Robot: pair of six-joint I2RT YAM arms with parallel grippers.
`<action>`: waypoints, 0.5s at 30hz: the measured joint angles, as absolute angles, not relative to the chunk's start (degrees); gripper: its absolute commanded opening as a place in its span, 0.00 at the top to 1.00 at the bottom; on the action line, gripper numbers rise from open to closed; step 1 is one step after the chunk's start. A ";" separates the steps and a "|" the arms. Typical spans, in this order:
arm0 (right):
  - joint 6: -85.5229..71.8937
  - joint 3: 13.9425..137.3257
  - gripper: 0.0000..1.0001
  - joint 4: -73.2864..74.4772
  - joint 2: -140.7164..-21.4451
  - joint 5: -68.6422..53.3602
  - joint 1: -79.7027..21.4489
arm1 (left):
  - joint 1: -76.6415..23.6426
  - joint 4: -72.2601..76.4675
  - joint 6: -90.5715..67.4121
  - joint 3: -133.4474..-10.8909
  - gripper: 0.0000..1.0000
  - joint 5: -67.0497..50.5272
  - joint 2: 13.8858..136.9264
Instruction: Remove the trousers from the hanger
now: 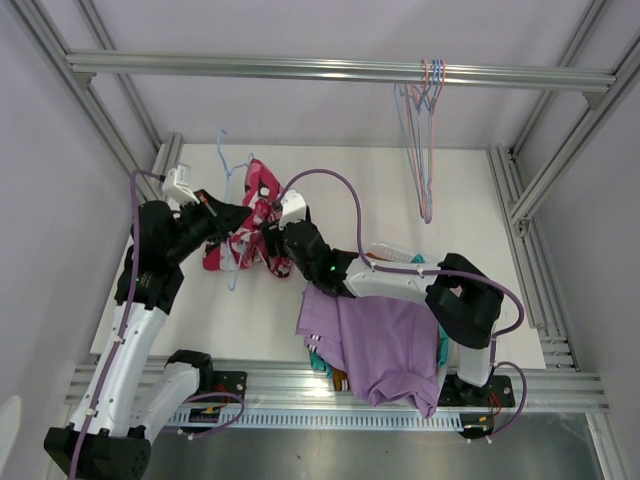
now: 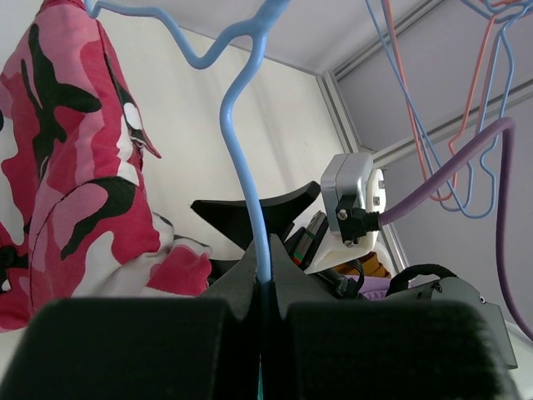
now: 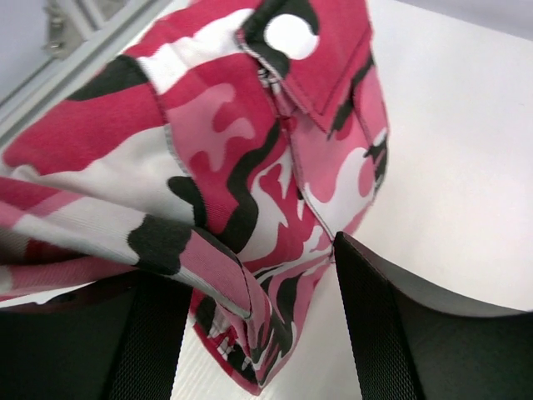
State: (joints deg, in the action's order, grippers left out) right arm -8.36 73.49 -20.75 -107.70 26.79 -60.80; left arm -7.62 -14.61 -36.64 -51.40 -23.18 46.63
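Observation:
The pink-white-black camouflage trousers [image 1: 258, 195] hang on a light blue hanger [image 1: 231, 272] over the table's far left. My left gripper [image 1: 230, 222] is shut on the hanger's wire [image 2: 250, 167], with the trousers [image 2: 75, 167] to the left in that view. My right gripper [image 1: 273, 236] is open, and its jaws stand either side of a folded edge of the trousers [image 3: 250, 200], well above the table. Lilac trousers [image 1: 385, 335] top a pile at the near edge, with teal [image 1: 318, 360] and rust-brown [image 1: 340, 378] cloth showing beneath. Red trousers are not in view.
Several empty wire hangers [image 1: 424, 150] hang from the top rail [image 1: 300, 68] at the back right, and they also show in the left wrist view [image 2: 466, 133]. The white table [image 1: 380, 200] is framed by aluminium rails. The right arm's camera housing [image 2: 354, 204] is close to my left gripper.

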 measured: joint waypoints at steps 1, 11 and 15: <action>-8.36 73.54 0.30 -20.40 -107.70 27.88 -60.80 | -7.53 -14.61 -36.64 -51.40 1.00 -23.18 46.72; -8.51 73.76 0.24 -14.96 -106.96 37.76 -61.08 | -7.35 -14.17 -36.62 -51.31 1.00 -23.18 48.25; -9.19 73.76 0.23 -12.47 -106.32 41.15 -61.06 | -7.35 -13.39 -36.60 -51.31 1.00 -23.20 50.61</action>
